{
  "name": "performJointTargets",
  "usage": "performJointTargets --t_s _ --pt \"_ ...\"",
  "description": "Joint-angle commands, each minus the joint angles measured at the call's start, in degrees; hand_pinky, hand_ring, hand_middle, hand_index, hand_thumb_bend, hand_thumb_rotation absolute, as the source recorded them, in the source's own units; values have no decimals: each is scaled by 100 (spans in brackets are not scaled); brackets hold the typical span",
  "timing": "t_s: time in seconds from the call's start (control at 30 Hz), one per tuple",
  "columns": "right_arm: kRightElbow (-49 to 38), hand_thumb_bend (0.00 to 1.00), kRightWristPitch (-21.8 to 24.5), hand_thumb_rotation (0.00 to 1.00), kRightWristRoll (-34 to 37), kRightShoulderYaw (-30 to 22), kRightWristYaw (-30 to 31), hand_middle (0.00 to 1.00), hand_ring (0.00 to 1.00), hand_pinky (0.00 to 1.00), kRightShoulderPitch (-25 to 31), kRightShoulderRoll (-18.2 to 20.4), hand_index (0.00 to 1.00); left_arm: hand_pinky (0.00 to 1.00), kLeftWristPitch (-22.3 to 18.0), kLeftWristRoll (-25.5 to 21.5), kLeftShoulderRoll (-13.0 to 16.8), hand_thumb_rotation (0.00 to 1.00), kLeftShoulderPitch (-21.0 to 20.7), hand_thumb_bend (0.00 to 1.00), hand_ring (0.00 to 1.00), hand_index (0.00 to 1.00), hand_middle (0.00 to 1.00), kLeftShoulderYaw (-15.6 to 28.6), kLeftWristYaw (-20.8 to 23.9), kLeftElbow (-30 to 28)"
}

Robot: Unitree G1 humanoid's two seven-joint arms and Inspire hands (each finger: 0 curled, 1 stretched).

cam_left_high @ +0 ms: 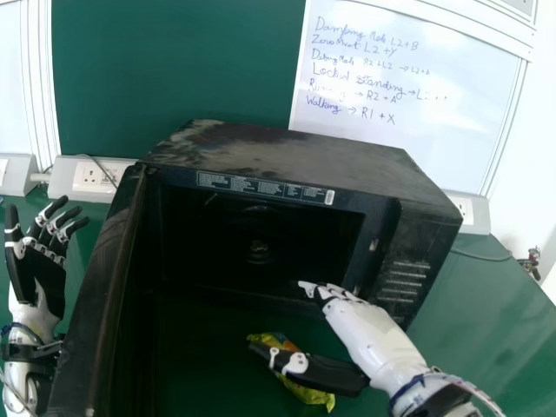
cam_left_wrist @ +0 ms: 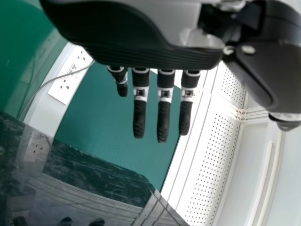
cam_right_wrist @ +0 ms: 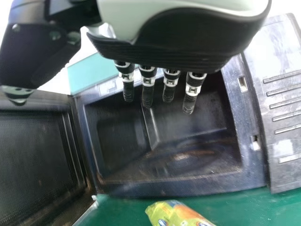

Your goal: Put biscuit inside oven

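Awaiting grasp and loading: biscuit packet [cam_right_wrist: 178, 214], toward counter's [cam_left_high: 486, 291] near edge. Oven [cam_left_high: 295, 155]: door [cam_left_high: 102, 287] open. Right hand [cam_left_high: 358, 328]: above packet, fingers and thumb apart, empty. Left hand [cam_left_high: 39, 276]: beside door, fingers spread.

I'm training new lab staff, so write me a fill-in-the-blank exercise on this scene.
The oven door stands ____, not closed.
The table under the biscuit packet is coloured ____.
The robot hand nearest the packet is the robot's ____ one.
Behind the oven, the handwriting is on a ____.

Missing words: open; green; right; whiteboard.
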Motion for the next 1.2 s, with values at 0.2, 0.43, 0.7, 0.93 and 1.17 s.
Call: performJointTargets --t_s 0.2,0.43,0.7,0.93,1.17 --pt "-10 100 -818 62 -895 -154 1635 100 100 94 -888 575 100 70 44 -7 47 59 -112 67 69 75 70 -46 -4 -108" --pt "-10 100 -1186 55 -1207 -311 2077 100 100 97 -1096 849 100 70 67 11 94 59 -138 70 69 73 69 2 29 -121" --pt "-10 100 -1639 50 -1085 -565 2085 100 100 96 -924 807 100 69 123 -98 139 56 -264 69 68 72 68 54 -1 -67" --pt "-10 100 -2036 46 -1065 -861 1972 100 100 98 -728 839 100 69 139 -120 231 57 -288 69 67 70 67 99 -10 -30" --pt "-10 100 -2394 44 -1288 -683 2098 100 100 97 -745 892 100 69 209 -131 252 58 -281 67 67 70 67 66 35 -143"
